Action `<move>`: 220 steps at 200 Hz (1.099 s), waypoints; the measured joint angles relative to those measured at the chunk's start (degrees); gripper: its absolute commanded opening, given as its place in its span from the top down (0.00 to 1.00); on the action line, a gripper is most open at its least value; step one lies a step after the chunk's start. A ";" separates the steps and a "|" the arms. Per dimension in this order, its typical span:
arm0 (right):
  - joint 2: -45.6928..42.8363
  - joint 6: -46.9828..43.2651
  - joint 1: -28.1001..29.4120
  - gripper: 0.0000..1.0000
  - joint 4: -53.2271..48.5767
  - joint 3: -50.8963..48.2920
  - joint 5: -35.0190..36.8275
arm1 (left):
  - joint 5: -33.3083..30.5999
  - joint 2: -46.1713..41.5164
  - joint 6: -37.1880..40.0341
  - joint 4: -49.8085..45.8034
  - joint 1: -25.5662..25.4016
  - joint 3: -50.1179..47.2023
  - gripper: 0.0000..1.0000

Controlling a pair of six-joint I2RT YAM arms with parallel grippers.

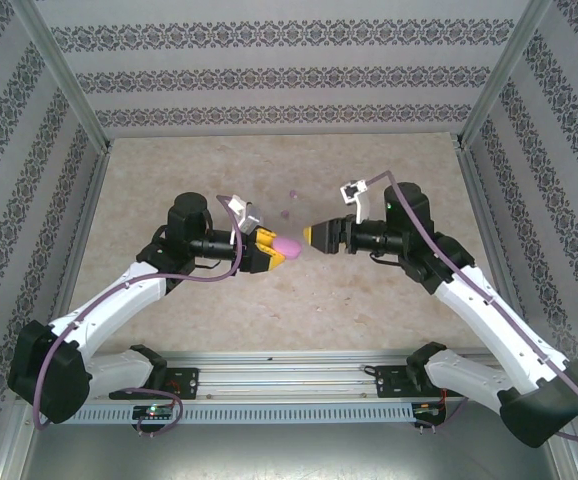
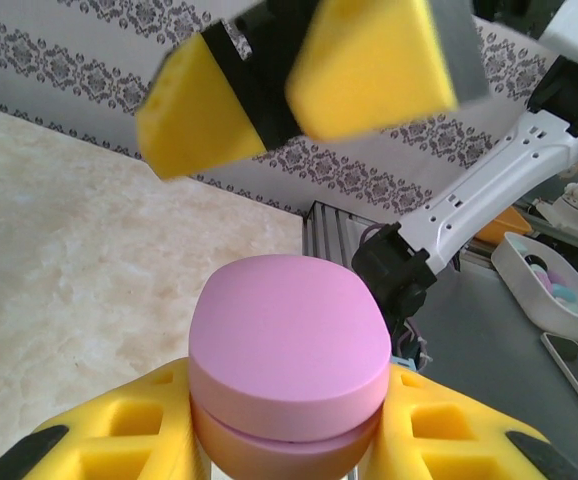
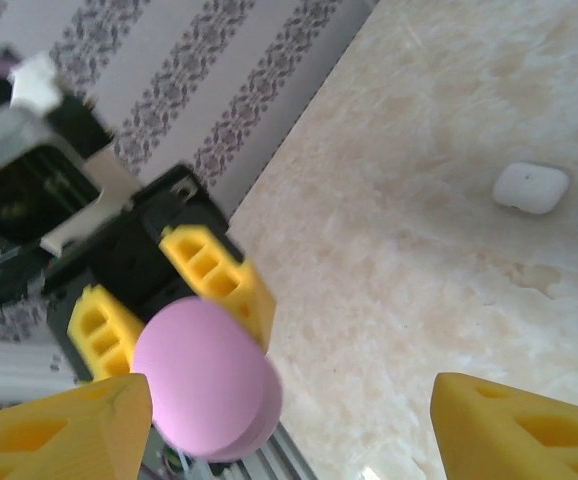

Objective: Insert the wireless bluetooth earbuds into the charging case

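The charging case (image 1: pixel 287 247) is a pink-purple rounded shell with its lid down, held above the table. My left gripper (image 1: pixel 278 251) is shut on it, a yellow finger on each side (image 2: pixel 119 432), and the case (image 2: pixel 287 340) sticks out past them. My right gripper (image 1: pixel 314 236) faces it a short way to the right, open, with its yellow pads (image 2: pixel 369 65) just in front of the case. From the right wrist, the case (image 3: pixel 204 375) sits between my spread fingertips (image 3: pixel 509 430). Two pale purple earbuds (image 1: pixel 291 194) (image 1: pixel 283 213) lie on the table beyond. A white earbud (image 3: pixel 531 187) lies apart.
Patterned walls and metal posts (image 1: pixel 74 90) enclose the beige table (image 1: pixel 369 300). The arm rail (image 1: pixel 289 375) runs along the near edge. Outside the cell, a white tray (image 2: pixel 529 300) holds small coloured pieces.
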 measured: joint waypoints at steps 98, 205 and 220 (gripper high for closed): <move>2.75 -13.42 6.25 0.25 -4.35 1.01 3.19 | 1.20 0.04 -3.89 4.61 0.02 -0.55 0.99; 4.24 -8.20 2.05 0.29 -0.22 2.43 1.49 | 1.38 -0.20 -4.79 5.38 0.09 -1.16 0.99; 4.70 -7.21 2.08 0.30 0.90 2.43 1.18 | 1.51 -0.22 -4.92 5.42 0.09 -1.18 0.99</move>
